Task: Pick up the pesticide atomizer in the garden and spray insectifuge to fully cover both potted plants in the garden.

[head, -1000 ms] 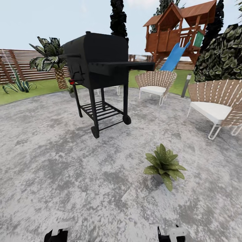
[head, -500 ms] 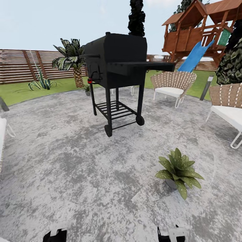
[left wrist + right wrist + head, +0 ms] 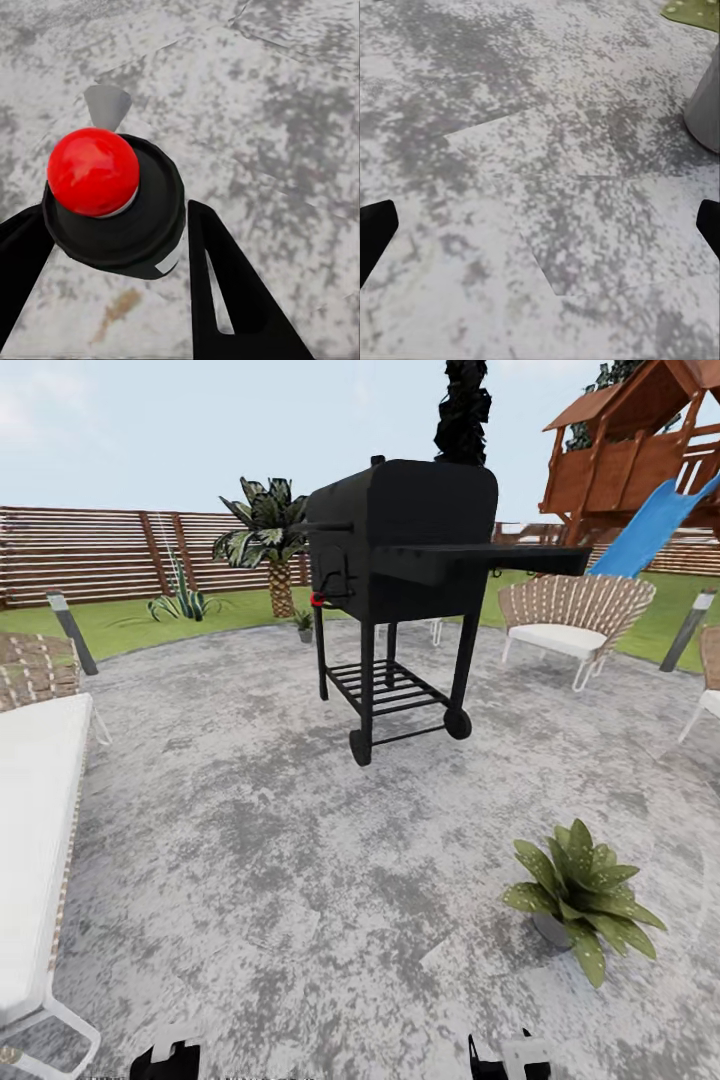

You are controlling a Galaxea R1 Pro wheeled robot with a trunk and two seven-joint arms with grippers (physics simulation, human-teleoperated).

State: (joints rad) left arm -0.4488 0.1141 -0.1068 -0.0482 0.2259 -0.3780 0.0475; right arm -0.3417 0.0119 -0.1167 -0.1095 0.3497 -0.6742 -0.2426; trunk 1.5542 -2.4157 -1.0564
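In the left wrist view the pesticide atomizer (image 3: 94,169) is seen from above: a red top on a dark round body with a sliver of white label. My left gripper (image 3: 116,225) is shut on it, a black finger on each side. One potted plant (image 3: 580,895) stands on the patio at the right front, and its grey pot (image 3: 705,105) sits close beside my open right gripper (image 3: 544,217). The second potted plant (image 3: 304,622) is small and far, at the patio's edge by the palm. Both grippers' tops, left (image 3: 165,1057) and right (image 3: 510,1055), peek in at the head view's bottom edge.
A black wheeled grill (image 3: 405,575) stands mid-patio. A white lounger (image 3: 35,840) runs along the left. A woven chair (image 3: 575,615) and lamp posts (image 3: 70,630) ring the paving. Palm (image 3: 265,540), agave (image 3: 180,600), slat fence and playhouse with blue slide (image 3: 650,525) lie behind.
The head camera has swung left, so grill, chairs and plant shifted right in the picture. The white lounger and a lamp post came into view at left. Both grippers hold their places.
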